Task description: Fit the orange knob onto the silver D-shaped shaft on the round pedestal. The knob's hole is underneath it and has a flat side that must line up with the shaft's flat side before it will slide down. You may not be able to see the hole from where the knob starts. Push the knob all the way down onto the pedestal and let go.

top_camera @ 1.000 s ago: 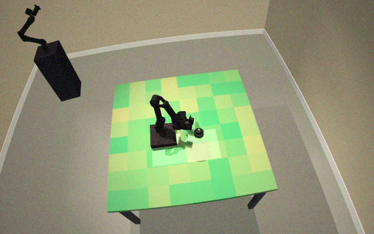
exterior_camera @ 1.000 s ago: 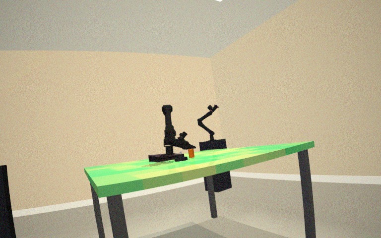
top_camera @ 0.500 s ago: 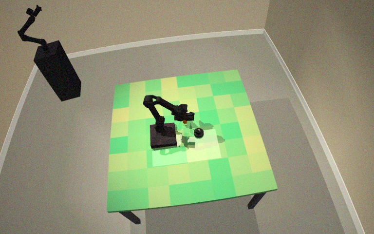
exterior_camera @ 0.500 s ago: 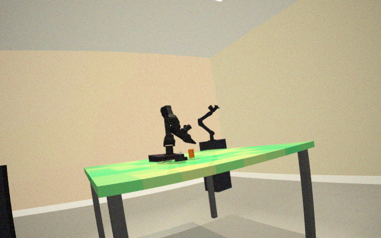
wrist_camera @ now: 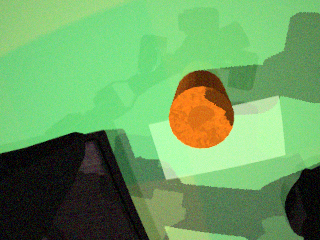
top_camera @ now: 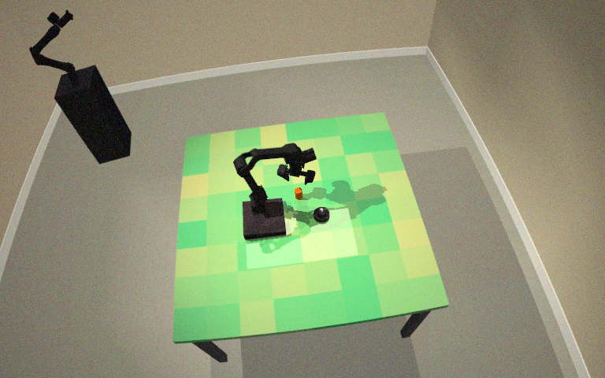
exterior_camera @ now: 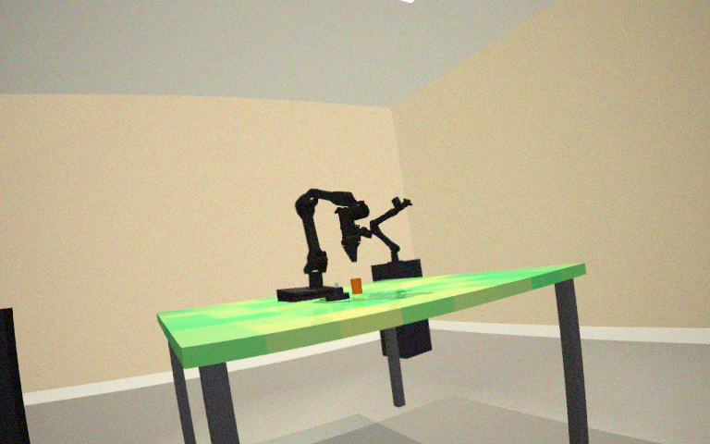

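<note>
The orange knob stands upright on the table, with no hole showing on its top face. My gripper is open and empty, pointing down high above the knob. In the wrist view the knob lies between the two fingers, a little above the line of their tips. The dark round pedestal stands near the knob, toward the front right in the top view. Its shaft sticks up bare. The shaft's flat side is too small to make out. The pedestal can be made out at the lower right edge of the wrist view.
The arm's dark base sits left of the knob and pedestal in the top and exterior views. The table is patterned in green and yellow. A second arm stands on a black block away from the table.
</note>
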Controlling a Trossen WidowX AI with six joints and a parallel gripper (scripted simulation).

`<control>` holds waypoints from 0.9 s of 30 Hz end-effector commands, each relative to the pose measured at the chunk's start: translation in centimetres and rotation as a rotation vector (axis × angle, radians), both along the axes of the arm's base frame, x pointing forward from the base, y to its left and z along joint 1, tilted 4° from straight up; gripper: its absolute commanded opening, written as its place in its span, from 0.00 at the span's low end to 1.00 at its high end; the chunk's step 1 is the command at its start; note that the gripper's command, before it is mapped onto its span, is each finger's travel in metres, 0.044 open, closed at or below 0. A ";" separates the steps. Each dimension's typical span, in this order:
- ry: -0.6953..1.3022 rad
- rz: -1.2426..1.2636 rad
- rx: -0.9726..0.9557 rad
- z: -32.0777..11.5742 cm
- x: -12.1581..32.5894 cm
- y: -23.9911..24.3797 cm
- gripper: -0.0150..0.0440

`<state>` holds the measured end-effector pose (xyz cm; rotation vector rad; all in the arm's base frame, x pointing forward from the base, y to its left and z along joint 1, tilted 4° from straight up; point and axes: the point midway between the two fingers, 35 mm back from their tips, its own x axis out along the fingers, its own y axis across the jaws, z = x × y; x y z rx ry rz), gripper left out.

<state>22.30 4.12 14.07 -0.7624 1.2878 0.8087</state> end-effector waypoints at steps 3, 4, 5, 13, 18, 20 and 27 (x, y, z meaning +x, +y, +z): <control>0.010 -0.010 -0.047 0.2 0.1 -0.3 1.00; 0.010 -0.010 -0.047 0.2 0.1 -0.3 1.00; 0.010 -0.010 -0.047 0.2 0.1 -0.3 1.00; 0.025 -0.251 -0.024 0.1 0.1 -0.3 1.00; 0.025 -0.251 -0.024 -0.1 0.1 -0.3 1.00; 0.025 -0.251 -0.024 -1.6 0.3 -0.2 1.00; 0.025 -0.251 -0.024 -3.7 0.4 -0.2 1.00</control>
